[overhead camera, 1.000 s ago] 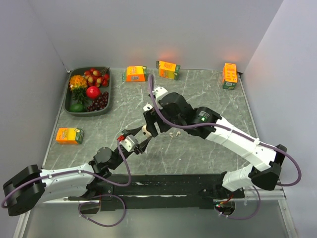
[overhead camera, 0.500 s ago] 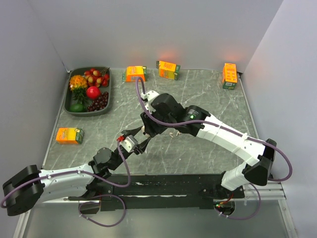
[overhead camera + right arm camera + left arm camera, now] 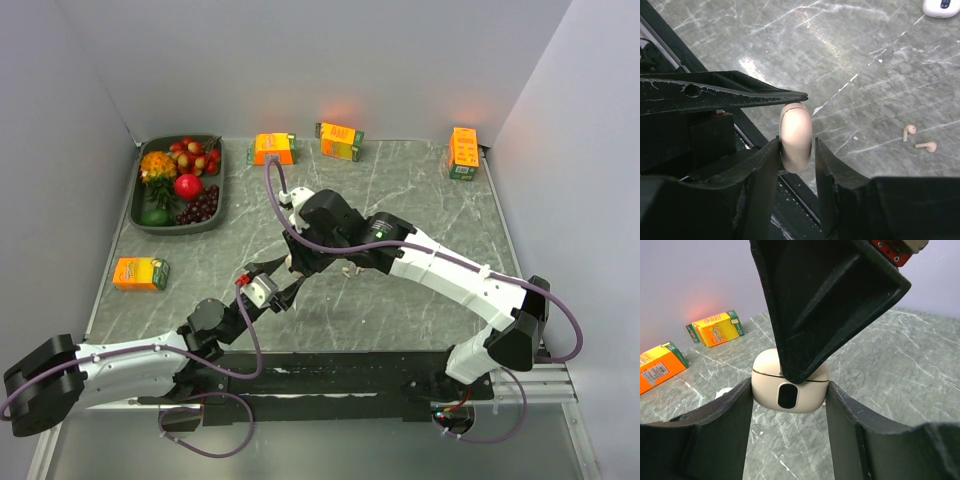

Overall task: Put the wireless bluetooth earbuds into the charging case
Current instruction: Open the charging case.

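The beige, closed charging case (image 3: 790,390) is pinched between the fingers of my left gripper (image 3: 789,385), which holds it above the table. My right gripper (image 3: 796,142) straddles the same case (image 3: 796,135) from the other side. Its left finger (image 3: 760,170) touches the case and a narrow gap shows at the other finger, so it is open. Two tiny stemmed earbuds lie loose on the marble, one (image 3: 909,131) beside the other (image 3: 927,146). In the top view both grippers meet at mid table (image 3: 293,265), with the earbuds (image 3: 350,270) just to their right.
A tray of fruit (image 3: 150,220) sits at the back left. Orange cartons lie along the back (image 3: 273,149) (image 3: 341,141) (image 3: 463,152) and at the left (image 3: 140,273). A white rounded piece (image 3: 940,7) lies farther off in the right wrist view.
My right arm has moved slightly and narrowed its jaws around the case. My left arm has stayed where it was, still holding the case.
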`<move>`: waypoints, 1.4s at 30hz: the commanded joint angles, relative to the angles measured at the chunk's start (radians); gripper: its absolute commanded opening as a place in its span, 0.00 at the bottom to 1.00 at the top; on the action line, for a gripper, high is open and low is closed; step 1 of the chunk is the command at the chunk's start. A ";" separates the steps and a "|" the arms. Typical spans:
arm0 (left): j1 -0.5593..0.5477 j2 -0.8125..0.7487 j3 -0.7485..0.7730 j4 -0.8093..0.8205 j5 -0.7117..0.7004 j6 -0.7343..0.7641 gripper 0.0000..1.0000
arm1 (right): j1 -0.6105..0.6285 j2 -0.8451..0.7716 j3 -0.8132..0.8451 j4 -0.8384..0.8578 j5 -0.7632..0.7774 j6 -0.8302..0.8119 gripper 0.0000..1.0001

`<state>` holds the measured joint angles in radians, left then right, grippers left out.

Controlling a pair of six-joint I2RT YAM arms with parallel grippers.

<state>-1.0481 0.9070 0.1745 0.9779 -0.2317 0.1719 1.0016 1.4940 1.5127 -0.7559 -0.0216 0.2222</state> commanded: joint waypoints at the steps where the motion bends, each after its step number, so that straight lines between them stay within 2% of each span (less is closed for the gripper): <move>1: -0.006 -0.023 0.034 0.033 -0.003 0.005 0.01 | 0.003 0.011 0.024 0.010 -0.011 -0.006 0.37; 10: -0.009 -0.045 0.028 0.041 -0.009 -0.009 0.01 | -0.030 -0.035 -0.009 0.032 -0.053 0.017 0.23; 13: -0.009 -0.060 0.026 0.048 -0.006 -0.018 0.01 | -0.058 -0.067 -0.045 0.061 -0.122 0.034 0.17; 19: -0.009 -0.089 0.033 0.045 -0.001 -0.032 0.01 | -0.129 -0.133 -0.112 0.136 -0.273 0.074 0.11; 24: -0.010 -0.097 0.037 0.042 0.000 -0.031 0.01 | -0.169 -0.182 -0.170 0.210 -0.398 0.098 0.09; 32: -0.010 -0.099 0.036 0.050 0.000 -0.031 0.01 | -0.184 -0.201 -0.193 0.256 -0.469 0.118 0.10; 42: -0.012 -0.126 0.033 0.044 -0.001 -0.034 0.01 | -0.279 -0.239 -0.279 0.357 -0.590 0.206 0.15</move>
<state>-1.0630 0.8112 0.1791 0.9665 -0.2012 0.1516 0.7601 1.3201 1.2518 -0.4488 -0.5655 0.4004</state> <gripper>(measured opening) 0.581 0.339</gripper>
